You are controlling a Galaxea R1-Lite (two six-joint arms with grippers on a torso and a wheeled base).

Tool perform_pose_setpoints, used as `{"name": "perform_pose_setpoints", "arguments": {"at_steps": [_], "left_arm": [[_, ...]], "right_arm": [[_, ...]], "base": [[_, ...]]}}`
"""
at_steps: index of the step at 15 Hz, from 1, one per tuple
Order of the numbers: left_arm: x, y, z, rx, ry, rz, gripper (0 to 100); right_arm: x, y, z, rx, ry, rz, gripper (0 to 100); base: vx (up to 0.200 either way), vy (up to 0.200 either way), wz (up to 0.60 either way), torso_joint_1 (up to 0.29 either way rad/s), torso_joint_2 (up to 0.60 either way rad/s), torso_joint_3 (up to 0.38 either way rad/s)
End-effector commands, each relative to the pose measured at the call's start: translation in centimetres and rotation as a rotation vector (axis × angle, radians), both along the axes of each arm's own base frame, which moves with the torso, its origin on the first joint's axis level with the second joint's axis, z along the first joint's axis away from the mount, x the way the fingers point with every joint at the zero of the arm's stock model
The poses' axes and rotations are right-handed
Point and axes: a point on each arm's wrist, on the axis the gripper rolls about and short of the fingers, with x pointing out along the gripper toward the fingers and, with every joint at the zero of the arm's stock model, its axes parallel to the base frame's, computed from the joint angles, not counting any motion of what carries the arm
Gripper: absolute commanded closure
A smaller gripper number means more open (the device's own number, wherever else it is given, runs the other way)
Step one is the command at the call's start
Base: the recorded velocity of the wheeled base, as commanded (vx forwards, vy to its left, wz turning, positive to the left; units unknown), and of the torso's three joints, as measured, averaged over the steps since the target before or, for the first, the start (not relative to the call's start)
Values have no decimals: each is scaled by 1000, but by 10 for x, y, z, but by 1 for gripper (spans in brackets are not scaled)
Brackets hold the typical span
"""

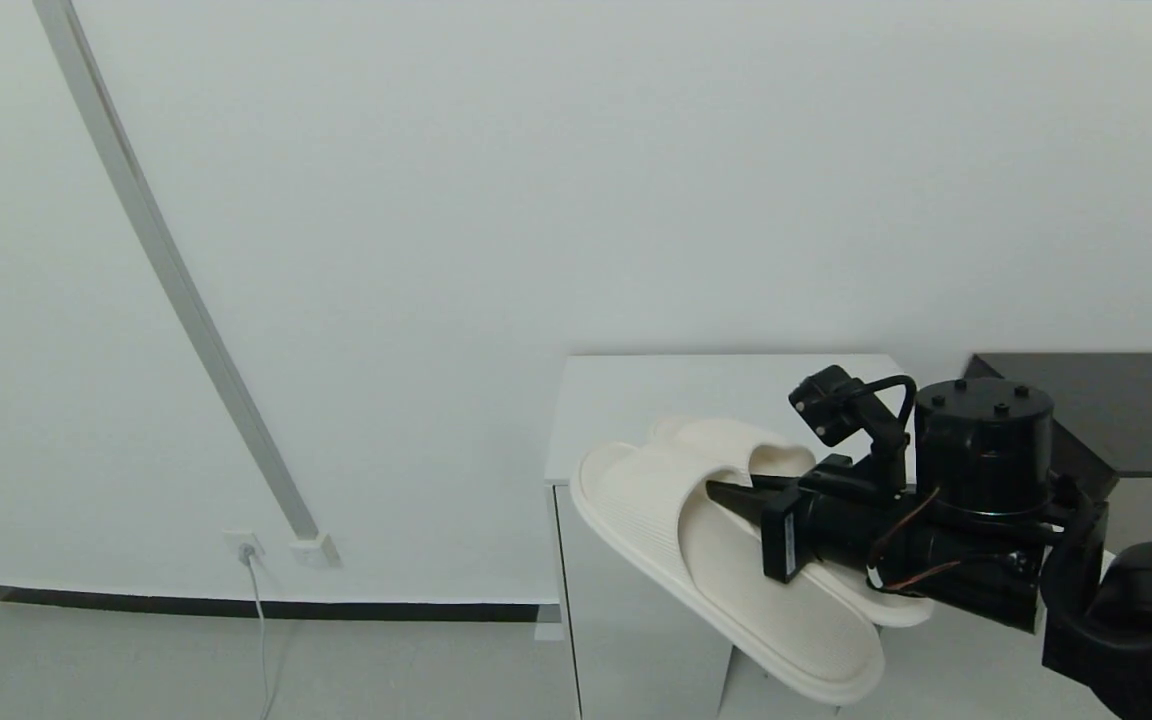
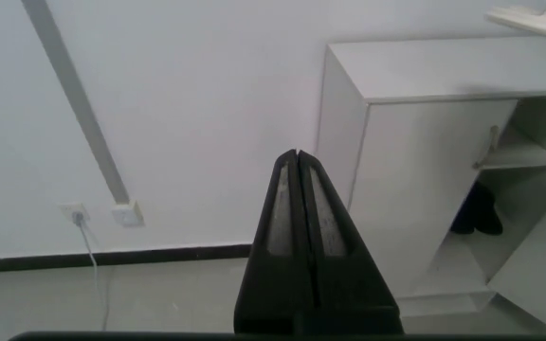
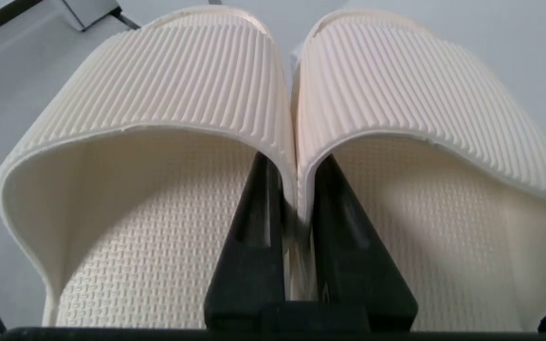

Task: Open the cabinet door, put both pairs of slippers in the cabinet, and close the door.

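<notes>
Matt, ribbed, rubbery-lkg slippers (image 3: 159,104); smooth matt wht cabinet (image 2: 415,161).

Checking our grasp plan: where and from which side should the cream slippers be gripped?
Pinch the slippers' adjoining strap edges, entering from the heel side, one finger inside each, as the right tool does; side by side, one pinch carries both.

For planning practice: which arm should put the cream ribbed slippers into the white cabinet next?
Right: the right gripper is shut on the cream ribbed slippers, before the white cabinet; the left gripper is shut, empty.
</notes>
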Motion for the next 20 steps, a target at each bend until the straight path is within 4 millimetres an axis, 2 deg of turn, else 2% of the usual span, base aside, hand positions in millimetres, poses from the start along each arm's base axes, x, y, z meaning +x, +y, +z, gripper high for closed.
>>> {"name": "perform_pose_setpoints", "arguments": {"at_steps": [1, 20], "left_arm": [[0, 0, 0, -1, 0, 1, 100], [0, 0, 0, 1, 0, 1, 100]], "right_arm": [[3, 2, -5, -11, 11, -8, 100], [0, 4, -9, -31, 13, 5, 100]], "base": [[0, 0, 0, 0, 0, 0], [0, 0, 0, 0, 0, 0]]}}
